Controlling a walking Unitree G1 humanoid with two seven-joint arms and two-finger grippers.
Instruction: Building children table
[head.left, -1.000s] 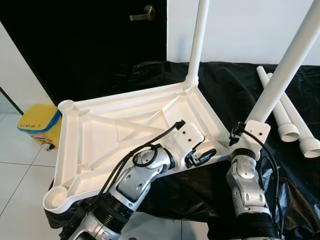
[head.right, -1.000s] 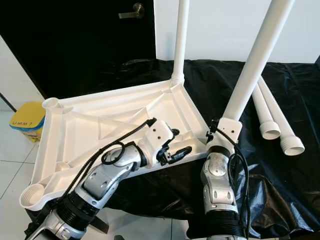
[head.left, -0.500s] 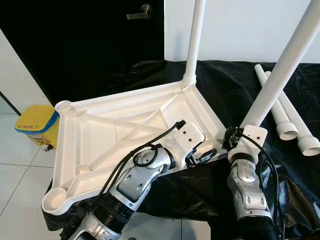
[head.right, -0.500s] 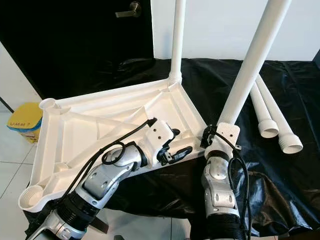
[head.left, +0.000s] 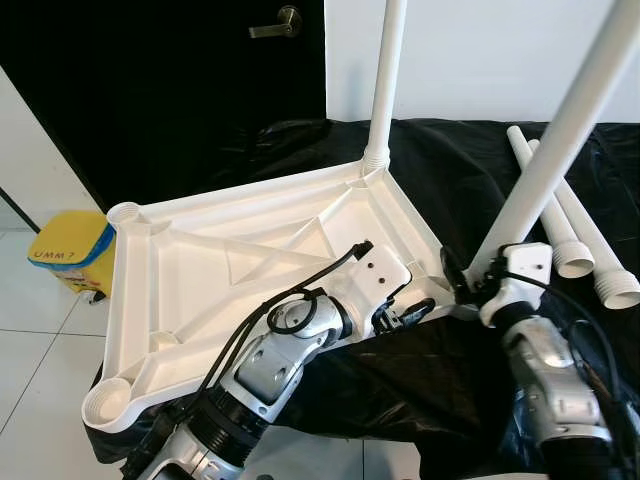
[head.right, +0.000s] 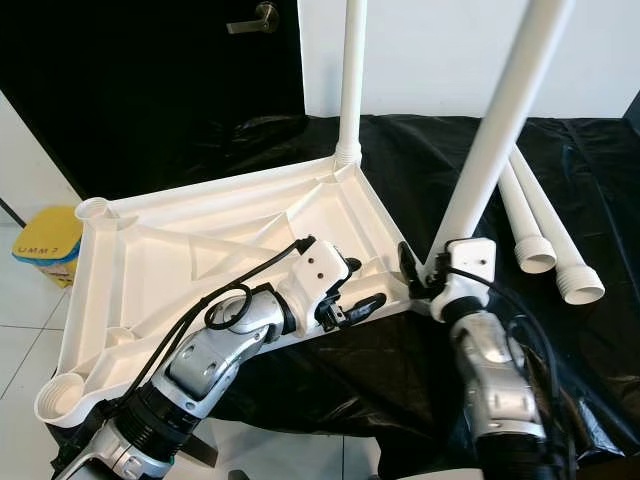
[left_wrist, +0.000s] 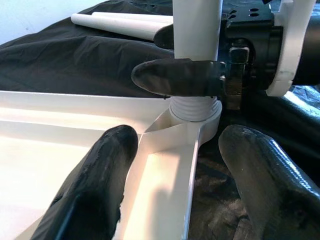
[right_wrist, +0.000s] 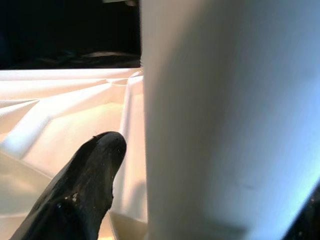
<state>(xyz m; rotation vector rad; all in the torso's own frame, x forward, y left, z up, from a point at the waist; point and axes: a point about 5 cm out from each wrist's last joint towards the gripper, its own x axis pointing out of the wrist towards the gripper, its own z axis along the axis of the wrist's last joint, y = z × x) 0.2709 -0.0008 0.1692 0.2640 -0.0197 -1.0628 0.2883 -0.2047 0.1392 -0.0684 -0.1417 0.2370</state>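
- Left eye view: we see the white tabletop (head.left: 250, 270) lying upside down on a black sheet (head.left: 470, 170), its ribbed underside facing up. One white leg (head.left: 385, 80) stands upright in the far corner socket. Our right gripper (head.left: 462, 283) has its jaws open around the lower end of a second leg (head.left: 560, 140), which leans away to the right above the near right corner. Our left gripper (head.left: 408, 313) sits at the near rim of the tabletop just beside that corner, jaws apart. Two spare legs (head.left: 570, 225) lie side by side on the sheet to the right. A yellow bin (head.left: 68, 250) stands on the tiled floor (head.left: 40, 370) to the left, and a dark door (head.left: 170, 90) with a metal handle (head.left: 272, 25) closes off the back.
- Right eye view: the same layout; the second leg meets the tabletop at its near right corner, with the right arm (head.right: 495, 375) below it and the left arm (head.right: 215, 350) crossing over the near rim.
- Left wrist view: our two black fingers (left_wrist: 95, 192) stand apart on either side of the tabletop's rim. Ahead, the threaded end of the second leg sits on the corner socket (left_wrist: 192, 117), with one right finger across it.
- Right wrist view: the second leg looms large and close, one black finger beside it, the tabletop's ribs behind.
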